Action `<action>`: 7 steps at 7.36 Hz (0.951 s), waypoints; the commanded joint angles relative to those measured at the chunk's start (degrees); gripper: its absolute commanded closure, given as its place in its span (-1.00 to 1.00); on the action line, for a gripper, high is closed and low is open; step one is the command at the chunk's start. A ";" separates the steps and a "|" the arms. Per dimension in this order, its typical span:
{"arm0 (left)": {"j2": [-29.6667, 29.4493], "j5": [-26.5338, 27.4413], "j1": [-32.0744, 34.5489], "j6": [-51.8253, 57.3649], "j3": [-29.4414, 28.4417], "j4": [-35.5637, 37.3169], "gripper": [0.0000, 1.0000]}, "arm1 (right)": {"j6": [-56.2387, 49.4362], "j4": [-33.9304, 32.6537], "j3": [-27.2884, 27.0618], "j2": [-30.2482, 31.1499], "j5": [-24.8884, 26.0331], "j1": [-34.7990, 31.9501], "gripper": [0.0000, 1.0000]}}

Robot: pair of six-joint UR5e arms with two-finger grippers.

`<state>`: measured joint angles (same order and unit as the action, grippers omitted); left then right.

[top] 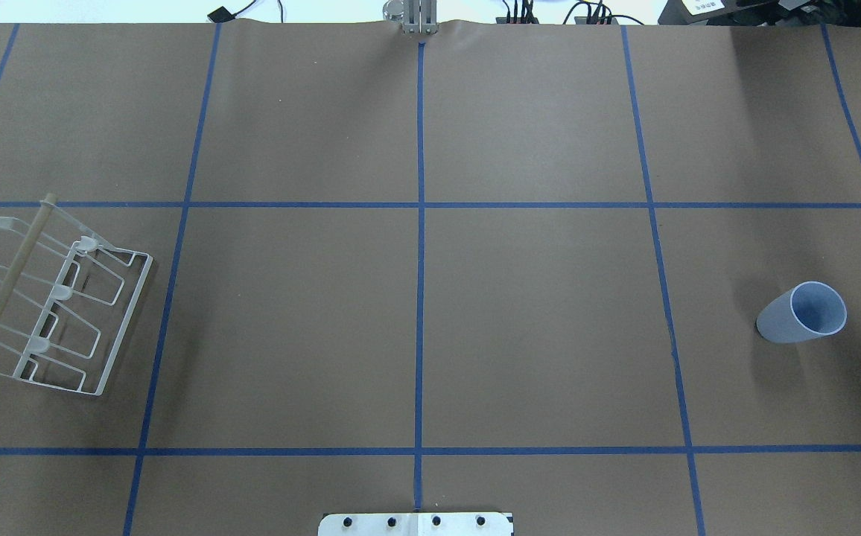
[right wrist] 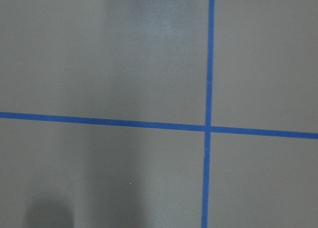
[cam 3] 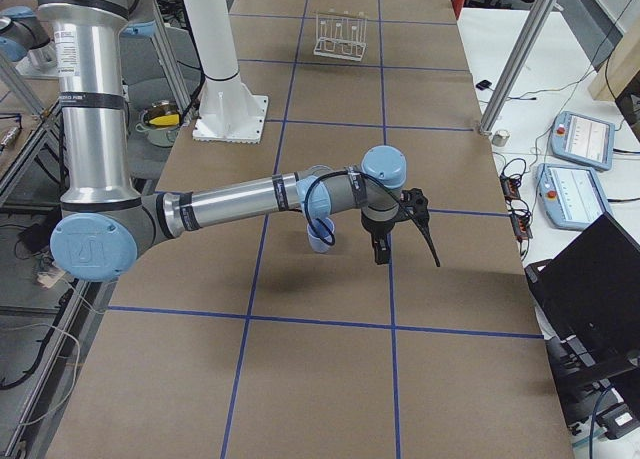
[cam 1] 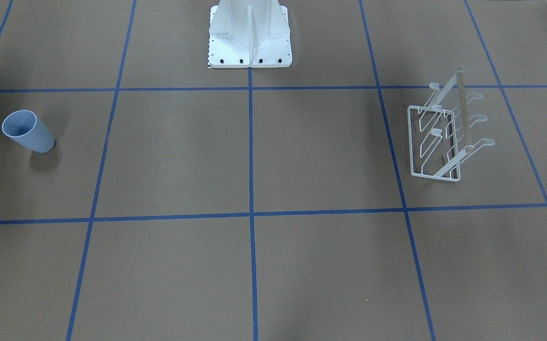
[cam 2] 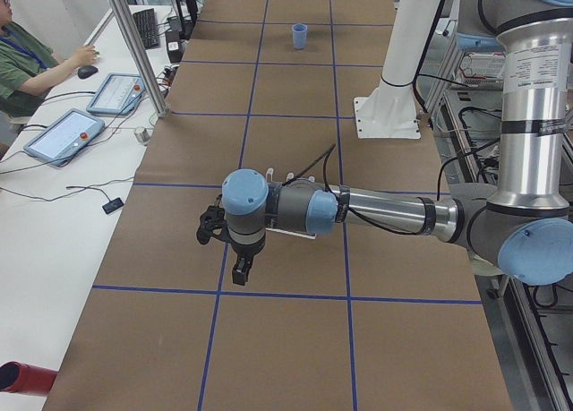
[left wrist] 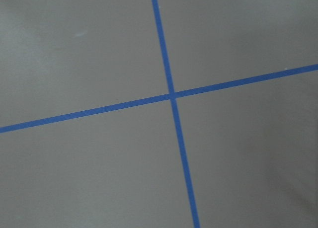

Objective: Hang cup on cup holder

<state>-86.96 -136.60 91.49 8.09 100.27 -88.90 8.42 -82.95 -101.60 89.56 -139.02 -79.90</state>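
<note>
Brown tabletop (top: 535, 335) holds a small pale blue-grey plastic cup (top: 803, 314) upright, well apart from the white wire cup holder (top: 65, 313). We cannot tell whether the left claw (cam 2: 242, 269) or the right claw (cam 3: 380, 251) is wide or narrow. We'd grip the cup's wall squarely.

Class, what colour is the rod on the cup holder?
The rod is tan; the overhead view shows it best.

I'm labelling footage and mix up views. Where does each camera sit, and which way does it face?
Front-facing: across the table, facing the pedestal; no arms.
Overhead: behind the robot, looking down; only pedestal edge.
Exterior left: table's left end; left arm near.
Exterior right: right end; right arm near.
Left wrist: down at a tape crossing; no fingers.
Right wrist: likewise, another crossing.
Shared: front-facing and overhead show cup and cup holder, mirrored.
</note>
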 commanded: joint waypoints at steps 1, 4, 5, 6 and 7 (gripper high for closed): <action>0.03 -0.33 0.00 0.00 -0.16 0.04 -0.98 | 0.54 15.04 0.52 5.34 -3.28 5.95 -1.00; -0.05 -0.33 0.00 -0.18 0.10 -0.05 -0.98 | 0.02 15.54 0.44 6.59 -3.44 9.58 -1.00; -0.05 -0.33 0.00 -0.18 -0.07 -0.05 -0.97 | 0.01 15.54 0.44 6.59 -3.45 10.46 -1.00; -0.05 -0.33 0.00 -0.18 -0.07 -0.05 -0.97 | 0.45 15.54 0.53 6.59 -3.53 11.51 -1.00; -0.05 -0.24 0.00 -0.18 -0.16 -0.05 -0.97 | 0.54 15.36 0.70 6.59 -3.53 12.83 -1.00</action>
<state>-87.01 -136.92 91.50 7.91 100.19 -88.94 8.76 -67.47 -101.07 96.12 -142.51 -68.66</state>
